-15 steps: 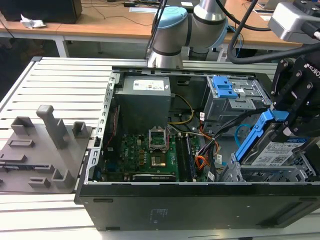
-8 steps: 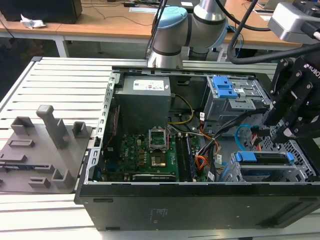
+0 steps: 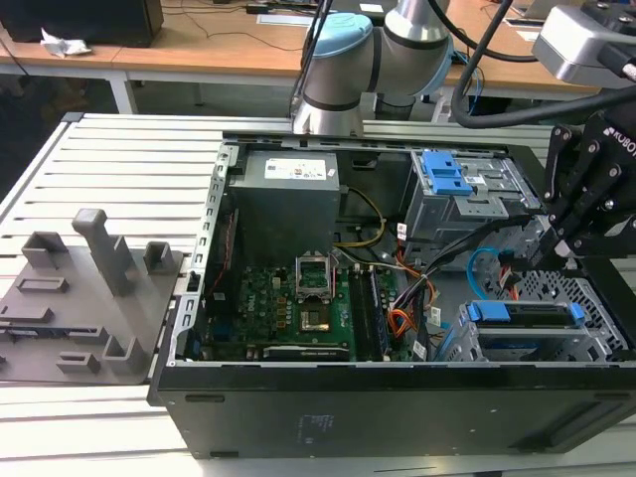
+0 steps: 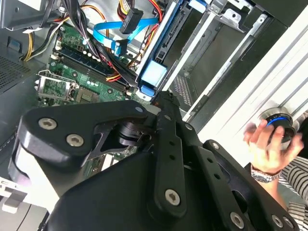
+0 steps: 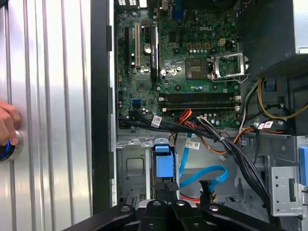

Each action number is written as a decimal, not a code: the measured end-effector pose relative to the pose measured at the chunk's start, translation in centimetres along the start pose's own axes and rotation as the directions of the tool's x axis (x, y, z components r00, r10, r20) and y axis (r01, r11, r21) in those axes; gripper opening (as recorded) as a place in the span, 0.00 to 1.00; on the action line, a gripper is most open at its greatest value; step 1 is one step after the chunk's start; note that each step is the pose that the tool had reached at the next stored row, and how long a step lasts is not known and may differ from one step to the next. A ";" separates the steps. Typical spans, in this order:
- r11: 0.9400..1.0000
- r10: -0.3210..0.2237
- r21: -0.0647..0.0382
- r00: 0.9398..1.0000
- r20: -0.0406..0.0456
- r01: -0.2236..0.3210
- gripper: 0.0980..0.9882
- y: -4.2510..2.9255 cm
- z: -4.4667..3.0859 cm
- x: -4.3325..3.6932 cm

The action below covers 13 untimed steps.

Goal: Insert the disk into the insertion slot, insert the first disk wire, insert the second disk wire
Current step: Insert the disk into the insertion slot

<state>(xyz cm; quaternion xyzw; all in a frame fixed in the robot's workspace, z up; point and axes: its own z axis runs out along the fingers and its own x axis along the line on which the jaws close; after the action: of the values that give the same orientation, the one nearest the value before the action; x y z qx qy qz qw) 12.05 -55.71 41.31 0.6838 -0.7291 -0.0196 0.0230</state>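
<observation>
The disk (image 3: 522, 314), with its blue carrier bracket, lies inside the silver perforated insertion slot (image 3: 596, 308) at the near right corner of the open computer case. In both wrist views the blue bracket (image 5: 162, 164) (image 4: 153, 74) sits just ahead of my fingers. My gripper (image 3: 550, 250) (image 4: 163, 98) (image 5: 168, 188) hangs over the slot's far edge, its fingers together, with nothing visible between them. A blue data wire (image 3: 484, 266) (image 5: 204, 173) loops beside the slot, and its black plug (image 4: 132, 21) (image 5: 204, 186) lies loose. A bundle of coloured power wires (image 4: 144, 9) runs close by.
A grey bay with blue latches (image 3: 447, 184) stands behind the slot. The motherboard (image 3: 298, 303) and power supply (image 3: 288, 204) fill the case's left half. A grey fixture plate (image 3: 79, 298) lies on the slatted table at the exterior view's left. A person's hand (image 4: 269, 139) rests on a blue-ringed knob.
</observation>
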 end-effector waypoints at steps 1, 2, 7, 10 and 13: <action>1.000 0.000 0.000 1.000 0.000 0.000 0.01 0.00 0.00 0.00; 1.000 0.000 0.000 1.000 0.000 0.000 0.01 -0.02 0.01 0.00; 1.000 -0.003 -0.005 1.000 0.000 0.003 0.01 -1.37 -0.01 -0.21; 1.000 -0.005 -0.006 1.000 -0.001 0.005 0.01 -1.47 0.94 -0.22; 1.000 -0.006 -0.006 1.000 -0.001 0.006 0.01 -1.52 1.78 -0.22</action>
<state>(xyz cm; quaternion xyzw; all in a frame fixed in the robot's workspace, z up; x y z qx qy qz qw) 13.47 -55.59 39.44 0.6859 -0.7269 -0.0216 0.0252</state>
